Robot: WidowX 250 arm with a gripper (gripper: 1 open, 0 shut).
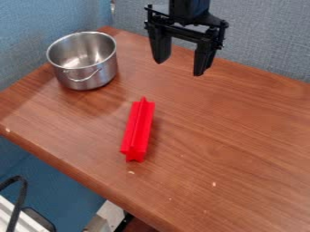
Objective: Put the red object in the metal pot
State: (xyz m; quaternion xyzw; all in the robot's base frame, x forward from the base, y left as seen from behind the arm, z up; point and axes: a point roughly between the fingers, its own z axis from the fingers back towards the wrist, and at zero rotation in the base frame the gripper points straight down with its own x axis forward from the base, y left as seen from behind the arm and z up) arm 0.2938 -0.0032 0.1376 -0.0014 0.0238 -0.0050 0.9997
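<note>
The red object (pixel 140 130) is a long, narrow bar with a groove along it, lying flat near the middle of the wooden table, its length running from upper right to lower left. The metal pot (pixel 82 59) stands upright at the back left, shiny and empty, with a thin wire handle hanging down its front side. My gripper (pixel 182 58) hangs above the table behind the bar and to the right of the pot, pointing down. Its two black fingers are spread open with nothing between them.
The wooden table (pixel 230 136) ends in a front edge running diagonally from left to bottom centre. A blue wall stands behind it. Black cables and a white object lie on the floor at the bottom left.
</note>
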